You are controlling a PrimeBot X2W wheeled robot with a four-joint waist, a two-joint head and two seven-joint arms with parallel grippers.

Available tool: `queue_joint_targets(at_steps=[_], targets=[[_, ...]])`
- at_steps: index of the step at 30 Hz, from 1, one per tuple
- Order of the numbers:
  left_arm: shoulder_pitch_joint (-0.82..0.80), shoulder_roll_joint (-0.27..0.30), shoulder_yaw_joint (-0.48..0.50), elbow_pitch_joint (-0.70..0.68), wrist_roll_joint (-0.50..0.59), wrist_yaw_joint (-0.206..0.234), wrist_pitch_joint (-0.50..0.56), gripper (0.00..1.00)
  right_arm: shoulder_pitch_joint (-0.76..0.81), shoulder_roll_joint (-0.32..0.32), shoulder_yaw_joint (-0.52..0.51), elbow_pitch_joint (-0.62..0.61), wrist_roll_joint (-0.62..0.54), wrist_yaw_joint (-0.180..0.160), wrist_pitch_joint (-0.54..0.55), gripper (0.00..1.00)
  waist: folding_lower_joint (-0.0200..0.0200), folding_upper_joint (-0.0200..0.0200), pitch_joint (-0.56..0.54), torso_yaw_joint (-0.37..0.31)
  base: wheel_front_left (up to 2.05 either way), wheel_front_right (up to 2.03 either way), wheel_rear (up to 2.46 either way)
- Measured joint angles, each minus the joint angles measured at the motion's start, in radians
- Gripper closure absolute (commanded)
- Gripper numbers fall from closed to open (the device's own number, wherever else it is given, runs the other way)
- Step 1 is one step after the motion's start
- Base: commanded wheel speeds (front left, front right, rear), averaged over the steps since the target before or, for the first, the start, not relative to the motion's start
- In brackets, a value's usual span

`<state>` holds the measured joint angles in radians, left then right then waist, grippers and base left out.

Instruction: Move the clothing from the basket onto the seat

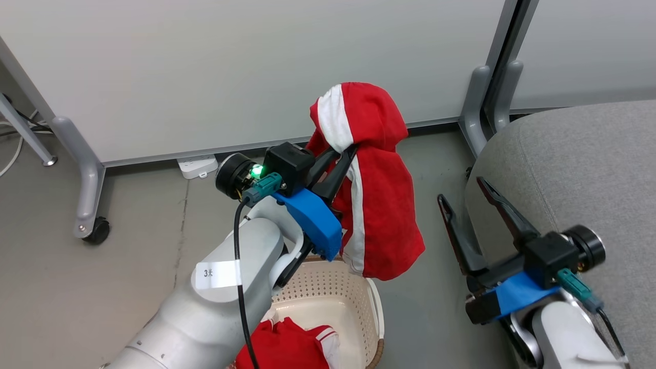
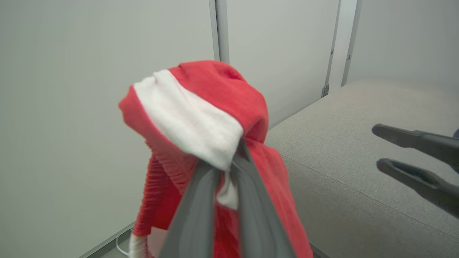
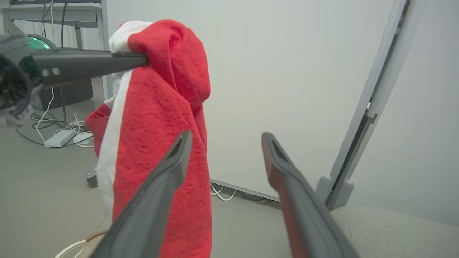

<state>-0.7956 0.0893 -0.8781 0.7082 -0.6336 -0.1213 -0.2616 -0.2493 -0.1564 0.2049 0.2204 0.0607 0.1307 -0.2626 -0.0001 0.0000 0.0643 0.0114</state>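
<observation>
Red garment (image 1: 376, 205) hangs pinched in your left gripper (image 1: 346, 152), mid-frame. Seat (image 1: 579, 169) lies to its right, seemingly close. Your right gripper (image 1: 461, 188) is spread, empty.

A "3" and one unclear sign after it are printed on a white label (image 1: 218, 274) on the left forearm (image 1: 205, 312).

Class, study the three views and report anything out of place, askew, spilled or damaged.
Nothing spilled or damaged. One red garment hangs bunched from the shut left hand above the far edge of the basket, where a second garment lies crumpled; the open right hand hovers empty beside the seat. That suits a mid-transfer moment.
</observation>
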Motion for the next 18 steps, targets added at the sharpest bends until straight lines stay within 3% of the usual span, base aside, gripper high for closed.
queue_joint_targets(at_steps=[10,18], targets=[[-0.002,-0.007,-0.007,-0.012,0.009,-0.002,0.000,1.00,-0.168,-0.090,0.191,0.049,0.030,0.000,0.000,0.00,0.0001,0.0000,0.028,0.020,0.00,0.00,0.00],[-0.009,-0.018,-0.022,-0.030,0.019,-0.003,0.000,1.00,-0.265,-0.133,0.286,0.145,0.062,0.000,0.000,0.00,0.0001,0.0000,0.044,0.047,0.00,0.00,0.00]])
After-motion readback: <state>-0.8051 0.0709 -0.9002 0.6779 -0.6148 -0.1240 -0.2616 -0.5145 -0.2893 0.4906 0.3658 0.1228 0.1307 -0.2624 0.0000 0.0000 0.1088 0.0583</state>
